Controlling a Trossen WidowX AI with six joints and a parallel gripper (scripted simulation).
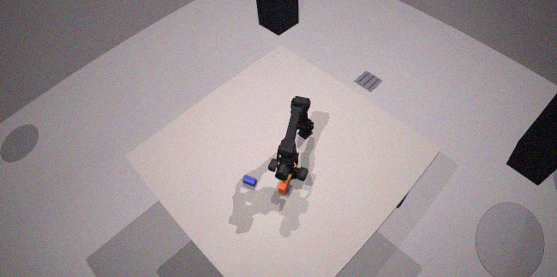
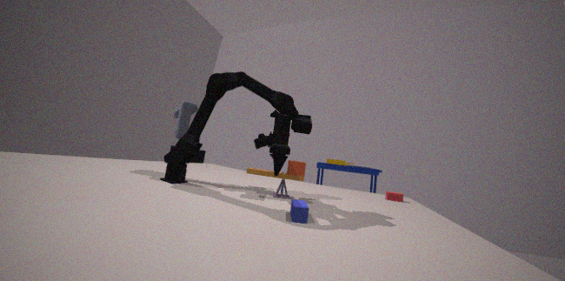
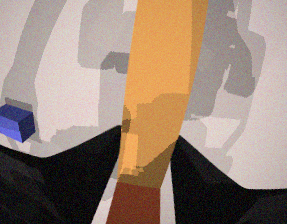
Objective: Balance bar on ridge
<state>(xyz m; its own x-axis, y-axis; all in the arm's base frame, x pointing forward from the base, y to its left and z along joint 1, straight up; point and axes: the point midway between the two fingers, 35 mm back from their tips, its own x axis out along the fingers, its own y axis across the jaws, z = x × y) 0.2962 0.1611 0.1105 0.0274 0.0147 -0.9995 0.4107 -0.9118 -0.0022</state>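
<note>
The bar is a long yellow-orange beam [image 2: 261, 172] [image 3: 159, 55] with an orange block [image 2: 296, 168] [image 1: 283, 187] on one end; a dark red-brown face [image 3: 136, 202] shows at the bottom of the wrist view. My gripper [image 2: 276, 174] [image 3: 147, 136] is shut on the beam, beside the block. The ridge, a small grey-purple stand [image 2: 282, 189], is on the table right under the beam near the fingertips. The beam is off the table and looks close to level. Whether it touches the ridge top is hard to tell.
A blue block [image 1: 249, 180] [image 2: 300, 211] [image 3: 15, 123] lies on the table to one side of the ridge. A red block [image 2: 394, 197] lies farther off, near the table's edge. A blue bench [image 2: 348, 167] with yellow things stands behind.
</note>
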